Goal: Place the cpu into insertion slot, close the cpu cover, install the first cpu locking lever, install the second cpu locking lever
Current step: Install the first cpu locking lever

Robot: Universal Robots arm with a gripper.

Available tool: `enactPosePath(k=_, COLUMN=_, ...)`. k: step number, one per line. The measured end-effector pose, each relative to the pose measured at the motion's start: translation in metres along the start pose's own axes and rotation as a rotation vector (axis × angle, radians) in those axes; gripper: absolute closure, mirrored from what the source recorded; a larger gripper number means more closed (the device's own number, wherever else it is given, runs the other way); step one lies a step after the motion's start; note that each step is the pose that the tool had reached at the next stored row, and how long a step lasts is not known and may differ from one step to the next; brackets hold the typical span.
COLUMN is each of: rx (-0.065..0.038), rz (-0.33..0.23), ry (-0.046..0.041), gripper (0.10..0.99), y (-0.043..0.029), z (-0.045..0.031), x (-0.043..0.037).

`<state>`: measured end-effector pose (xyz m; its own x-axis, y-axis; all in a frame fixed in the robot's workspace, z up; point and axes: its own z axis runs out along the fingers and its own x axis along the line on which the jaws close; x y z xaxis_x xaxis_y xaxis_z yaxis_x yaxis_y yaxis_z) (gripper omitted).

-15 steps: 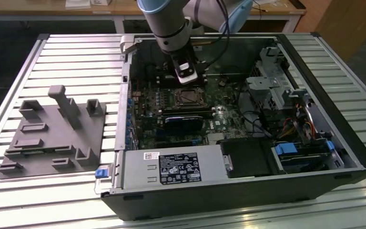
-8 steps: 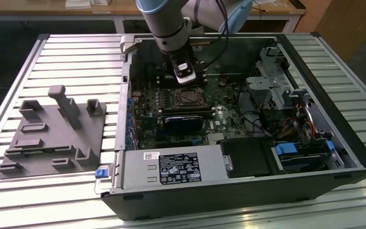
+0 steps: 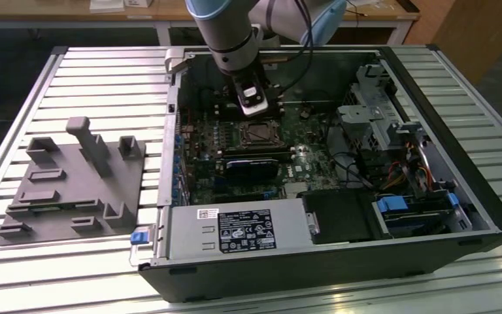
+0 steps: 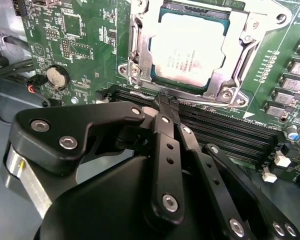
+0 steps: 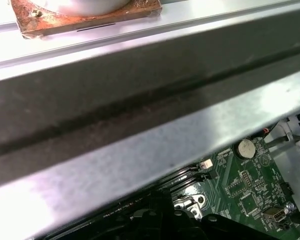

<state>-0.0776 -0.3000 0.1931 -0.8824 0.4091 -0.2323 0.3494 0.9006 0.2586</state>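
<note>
Gripper (image 4: 162,104) fingers are drawn together to a single tip, with nothing seen clamped between them; it looks to be working as a pusher. In the second wrist view the tip sits at the lever rod (image 4: 217,103), which runs along the socket edge facing the memory slots (image 4: 225,135). Touching it or just above it, cannot tell. In the exterior view the gripper (image 3: 253,99) is low inside the open computer case (image 3: 460,196), just beside the insertion slot (image 3: 255,133).

Seated flat in the slot: cpu (image 4: 187,47), pale face up. Down over it: cpu cover (image 4: 236,57), chip showing through the window. Placing and closing look done, so the step in hand reads as a locking lever.

Judgement on doing it well:
- Bear on the rod itself, not on the cover or the green board (image 4: 90,45).
- Press down, then sideways, so the rod slips under its hook.
- Go slow, since thin spring wire can skid off a narrow tip.
- The memory slots lie right beside the rod, and a slip would land there.

Whether either lever is latched, cannot tell.
</note>
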Motion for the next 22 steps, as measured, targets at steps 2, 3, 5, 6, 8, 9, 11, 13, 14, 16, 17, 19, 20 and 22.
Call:
enactPosePath(k=2, rx=0.0, rz=0.001, ry=-0.0003, gripper=0.98, y=-0.0001, z=0.0006, x=0.0001)
enactPosePath(k=3, rx=0.0, rz=0.001, ry=-0.0004, gripper=0.98, y=-0.0002, z=0.0008, x=0.0002)
enactPosePath(k=5, rx=0.001, rz=0.002, ry=-0.0006, gripper=0.98, y=-0.0005, z=0.0014, x=0.0004)
enactPosePath(k=6, rx=0.001, rz=0.002, ry=-0.0007, gripper=0.98, y=-0.0007, z=0.0016, x=0.0004)
enactPosePath(k=8, rx=0.001, rz=0.003, ry=-0.0008, gripper=0.98, y=-0.0012, z=0.002, x=0.0002)
enactPosePath(k=9, rx=0.001, rz=0.003, ry=-0.0009, gripper=0.98, y=-0.0016, z=0.0022, x=0.0001)
enactPosePath(k=11, rx=0.001, rz=0.003, ry=-0.001, gripper=0.98, y=-0.0025, z=0.0025, x=-0.0001)
enactPosePath(k=13, rx=0.001, rz=0.004, ry=-0.0011, gripper=0.98, y=-0.0033, z=0.0029, x=-0.0003)
enactPosePath(k=14, rx=0.001, rz=0.004, ry=-0.0012, gripper=0.98, y=-0.0037, z=0.0032, x=-0.0003)
enactPosePath(k=16, rx=0.001, rz=0.005, ry=-0.0013, gripper=0.98, y=-0.004, z=0.0036, x=-0.0002)
enactPosePath(k=17, rx=0.001, rz=0.004, ry=-0.0012, gripper=0.98, y=-0.0041, z=0.0038, x=-0.0002)
enactPosePath(k=19, rx=0.001, rz=0.004, ry=-0.0012, gripper=0.98, y=-0.0041, z=0.004, x=-0.0002)
enactPosePath(k=20, rx=0.001, rz=0.005, ry=-0.0011, gripper=0.98, y=-0.0042, z=0.0041, x=-0.0002)
enactPosePath(k=22, rx=0.001, rz=0.005, ry=-0.0008, gripper=0.98, y=-0.0041, z=0.0043, x=-0.0004)
